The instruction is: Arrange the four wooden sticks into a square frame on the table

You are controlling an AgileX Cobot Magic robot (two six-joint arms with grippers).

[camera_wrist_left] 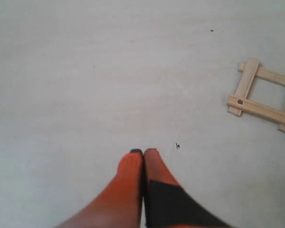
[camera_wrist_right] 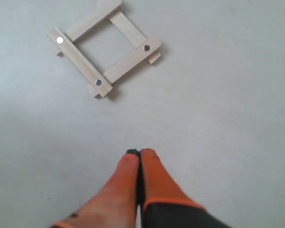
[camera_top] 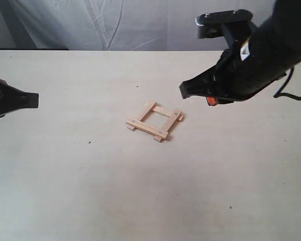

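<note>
Beige surface, exterior view: a wide, flat, pale beige table fills most of the picture, with a few tiny dark specks. A grey-white draped cloth runs along the top edge.
Frame, exterior view: a small open square frame of four pale wooden sticks lies flat near the centre of the picture. The stick ends overlap and jut slightly. Dark holes show at three corners.
Left arm, exterior view: the black left gripper enters at the left edge at mid-height, well apart from the square frame. Its closure cannot be told from here.
Right arm, exterior view: the black right gripper, with a spot of orange behind its tip, reaches in from the upper right. Its tip is near the square frame, up and to the right of it, and not touching.
Left wrist view: the orange and black fingers are pressed together and empty over bare table. The square frame lies well apart from them and is cut by the picture's edge.
Right wrist view: the orange fingers are pressed together and empty. The whole square frame lies ahead of the tips, apart from them. Three holes are visible. One wider stick with a hole near each end lies on top of its neighbours' ends.
</note>
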